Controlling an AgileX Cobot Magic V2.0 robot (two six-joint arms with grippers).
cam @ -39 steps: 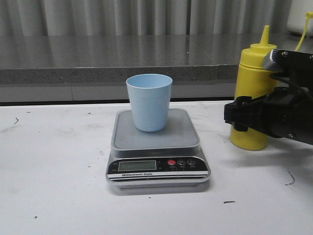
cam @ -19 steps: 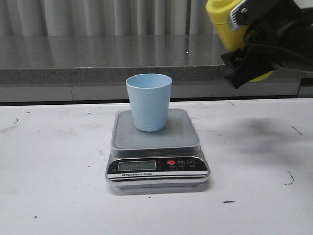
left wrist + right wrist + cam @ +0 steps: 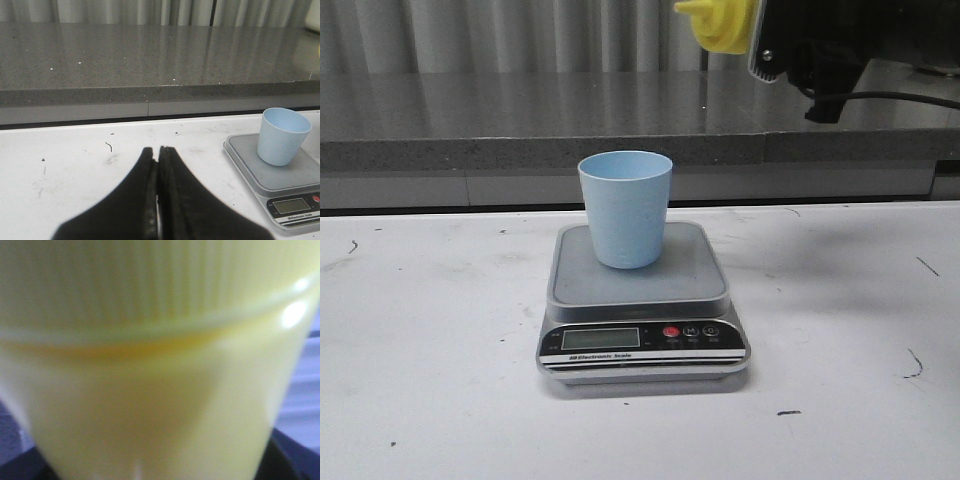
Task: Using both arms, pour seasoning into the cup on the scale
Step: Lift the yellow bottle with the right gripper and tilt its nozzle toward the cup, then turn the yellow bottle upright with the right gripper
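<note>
The pale blue cup [image 3: 625, 207] stands upright on the platform of the silver-grey scale [image 3: 640, 290] in the middle of the white table; both also show in the left wrist view, the cup [image 3: 281, 136] on the scale [image 3: 285, 177]. My right gripper [image 3: 790, 45] is at the top of the front view, shut on the yellow seasoning bottle [image 3: 722, 22], held high and tipped with its cap end pointing left, up and right of the cup. The bottle [image 3: 150, 365] fills the right wrist view and hides the fingers. My left gripper [image 3: 158, 150] is shut and empty, left of the scale.
A grey stone counter ledge [image 3: 520, 130] runs behind the table, with a curtain above it. The white tabletop [image 3: 430, 340] has small dark marks. A black cable [image 3: 910, 97] hangs from the right arm.
My right gripper has lifted the bottle from the table right of the scale, up to the top of the view, moved it left and tipped it sideways. The cup and scale have not moved.
</note>
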